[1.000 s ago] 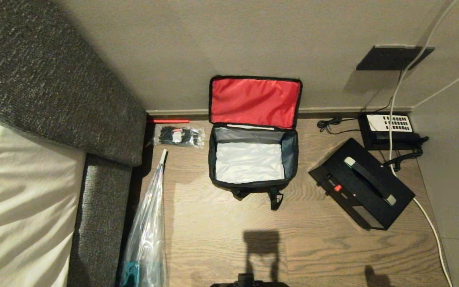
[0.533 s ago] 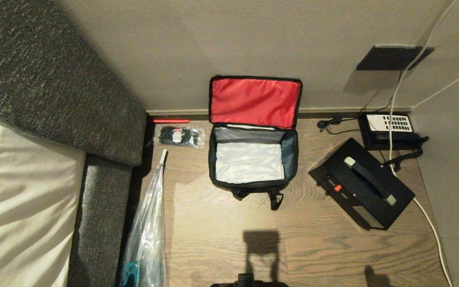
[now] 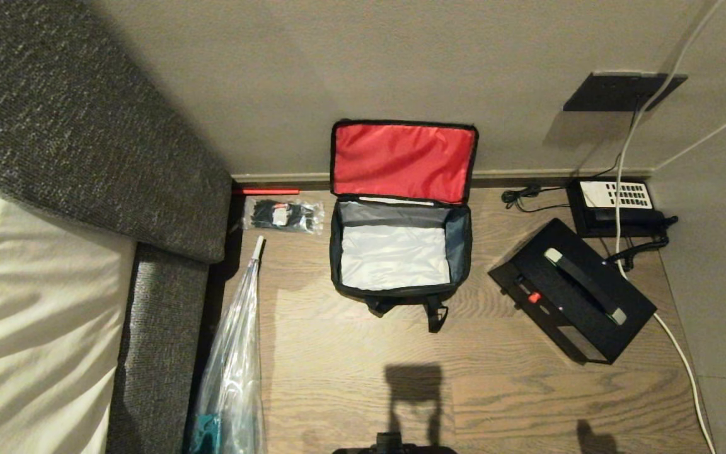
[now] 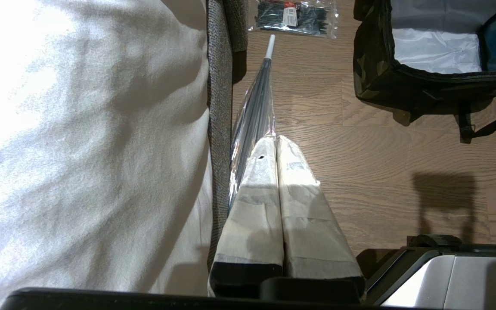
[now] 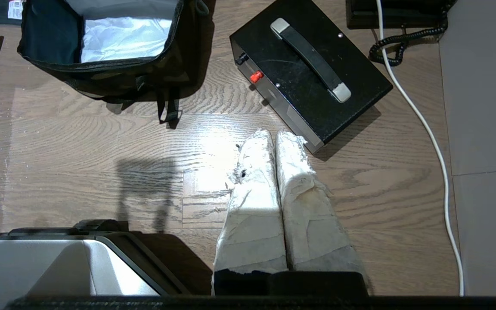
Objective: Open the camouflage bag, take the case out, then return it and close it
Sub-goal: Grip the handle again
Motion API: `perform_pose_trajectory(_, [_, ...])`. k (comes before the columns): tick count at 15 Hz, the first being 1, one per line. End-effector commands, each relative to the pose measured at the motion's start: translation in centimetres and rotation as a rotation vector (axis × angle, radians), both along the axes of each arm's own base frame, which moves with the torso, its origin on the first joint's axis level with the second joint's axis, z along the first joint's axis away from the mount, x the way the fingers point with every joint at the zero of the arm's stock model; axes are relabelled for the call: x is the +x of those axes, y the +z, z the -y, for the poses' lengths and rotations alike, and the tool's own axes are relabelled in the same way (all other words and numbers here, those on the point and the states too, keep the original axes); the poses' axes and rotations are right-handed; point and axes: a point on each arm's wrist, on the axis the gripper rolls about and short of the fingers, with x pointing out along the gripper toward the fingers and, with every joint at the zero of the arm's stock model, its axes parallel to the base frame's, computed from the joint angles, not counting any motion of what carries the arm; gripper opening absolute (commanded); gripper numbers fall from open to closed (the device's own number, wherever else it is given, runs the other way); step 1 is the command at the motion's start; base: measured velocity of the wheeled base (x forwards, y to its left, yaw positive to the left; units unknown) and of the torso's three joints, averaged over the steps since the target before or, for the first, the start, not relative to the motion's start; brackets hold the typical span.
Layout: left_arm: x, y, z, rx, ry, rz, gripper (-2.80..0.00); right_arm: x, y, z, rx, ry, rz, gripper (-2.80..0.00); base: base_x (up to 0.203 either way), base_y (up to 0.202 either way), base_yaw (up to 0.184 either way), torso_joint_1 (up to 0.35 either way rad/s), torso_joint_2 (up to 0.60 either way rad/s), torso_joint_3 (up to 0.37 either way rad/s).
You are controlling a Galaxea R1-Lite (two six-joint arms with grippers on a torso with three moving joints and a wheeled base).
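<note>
I see the camouflage bag point(image 3: 399, 252) standing open on the wooden floor point(image 3: 363, 353) against the wall, its red-lined lid point(image 3: 403, 161) propped back at twelve o'clock and its silvery inside bare. The case point(image 3: 572, 291) lies on the floor at about three o'clock from the bag, well apart from it, handle up, red dot facing the bag. Beyond the case, at one o'clock, sits a black telephone point(image 3: 615, 205). At nine o'clock from the bag is a packet of cable ties point(image 3: 283, 215), and a clear wrapped umbrella point(image 3: 232, 372) lies at seven o'clock beside the sofa. My left tool point(image 4: 276, 142) hangs over the umbrella, fingers together and empty; my right tool point(image 5: 274, 137) hangs just short of the case, pressed together, holding nothing.
</note>
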Motion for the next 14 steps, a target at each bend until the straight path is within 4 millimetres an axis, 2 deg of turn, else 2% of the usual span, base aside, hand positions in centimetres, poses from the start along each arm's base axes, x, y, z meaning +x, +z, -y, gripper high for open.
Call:
perform_pose_trajectory(1, [0.0, -0.05, 0.0, 0.001, 0.001, 0.001, -2.8, 0.0, 0.0, 0.0, 0.0, 0.0, 0.0, -2.8, 0.0, 0.0, 0.0, 0.0, 0.0, 0.0])
perform_pose_trajectory(14, [0.01, -0.09, 0.0, 0.001, 0.001, -0.001, -2.8, 0.0, 0.0, 0.0, 0.0, 0.0, 0.0, -2.8, 0.0, 0.0, 0.0, 0.0, 0.0, 0.0])
